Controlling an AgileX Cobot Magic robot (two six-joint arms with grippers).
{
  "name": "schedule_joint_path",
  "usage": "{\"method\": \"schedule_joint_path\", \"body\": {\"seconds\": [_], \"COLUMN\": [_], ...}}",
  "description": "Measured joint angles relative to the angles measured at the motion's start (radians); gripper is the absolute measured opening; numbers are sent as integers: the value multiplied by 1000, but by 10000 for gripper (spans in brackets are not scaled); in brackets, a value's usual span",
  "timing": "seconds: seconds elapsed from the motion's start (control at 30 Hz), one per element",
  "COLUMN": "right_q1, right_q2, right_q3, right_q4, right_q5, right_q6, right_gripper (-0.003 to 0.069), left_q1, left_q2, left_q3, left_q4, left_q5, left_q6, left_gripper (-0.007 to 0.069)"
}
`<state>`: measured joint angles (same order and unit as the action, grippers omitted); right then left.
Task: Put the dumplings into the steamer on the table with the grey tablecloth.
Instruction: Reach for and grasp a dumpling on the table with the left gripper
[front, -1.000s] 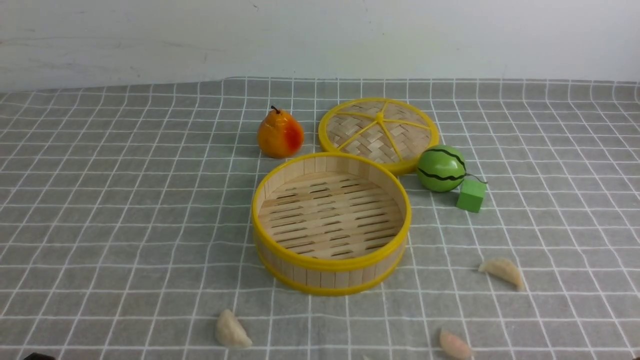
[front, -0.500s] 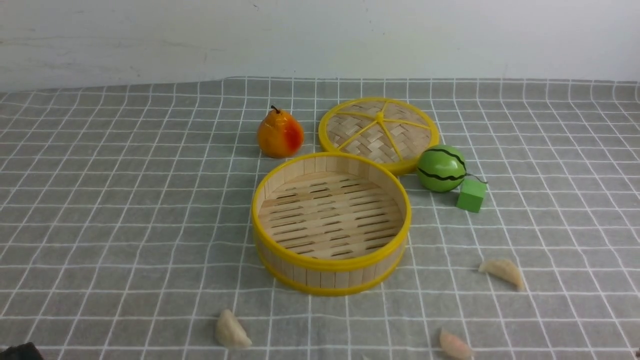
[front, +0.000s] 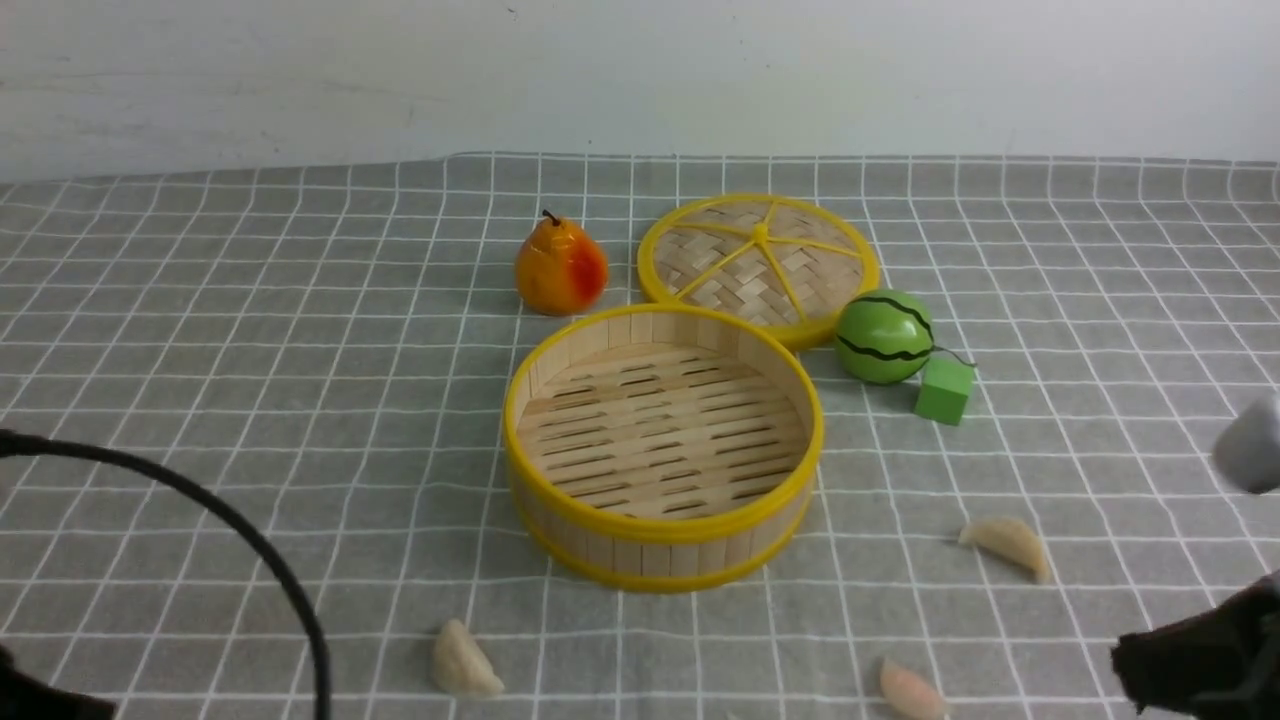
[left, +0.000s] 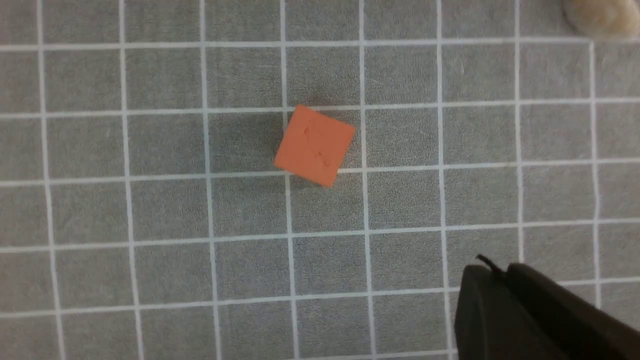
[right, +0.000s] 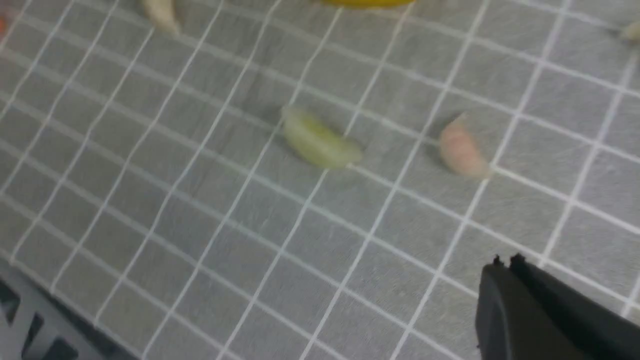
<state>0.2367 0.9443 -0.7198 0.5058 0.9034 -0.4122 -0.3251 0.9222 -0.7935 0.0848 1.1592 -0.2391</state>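
My left pincer (left: 492, 267) and right pincer (right: 505, 263) are both closed, empty. Steamer (front: 660, 555) stands uncovered, lid (front: 757, 260) aside, ready for dumplings (right: 462, 150) lying on counter (front: 200, 350).

A plain white wall (front: 640, 70) stood at the back, faintly scuffed. Light was even and soft, casting only short shadows.

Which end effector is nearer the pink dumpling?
Right. The right end effector is nearer to the pink dumpling; the left end effector is by the orange cube, farther off.
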Motion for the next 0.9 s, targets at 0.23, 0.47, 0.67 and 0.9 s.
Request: {"method": "schedule_joint_path", "body": {"seconds": [0.23, 0.47, 0.67, 0.9], "right_q1": [127, 132, 133, 133], "right_q2": [43, 43, 43, 43], "right_q3": [-3, -10, -10, -10], "right_q4": [-47, -58, -76, -94], "right_q5": [13, 45, 49, 41], "right_q6": [5, 5, 5, 5], "right_gripper": [-15, -15, -11, -5], "left_q1": [-173, -208, -208, -208], "left_q2": [242, 584, 765, 861], "left_q3": [-63, -172, -226, -232], "left_q4": [4, -8, -9, -13], "left_q5": [-123, -338, -444, -481], "left_q6": [-83, -330, -426, -459], "left_gripper": [409, 638, 587, 392]}}
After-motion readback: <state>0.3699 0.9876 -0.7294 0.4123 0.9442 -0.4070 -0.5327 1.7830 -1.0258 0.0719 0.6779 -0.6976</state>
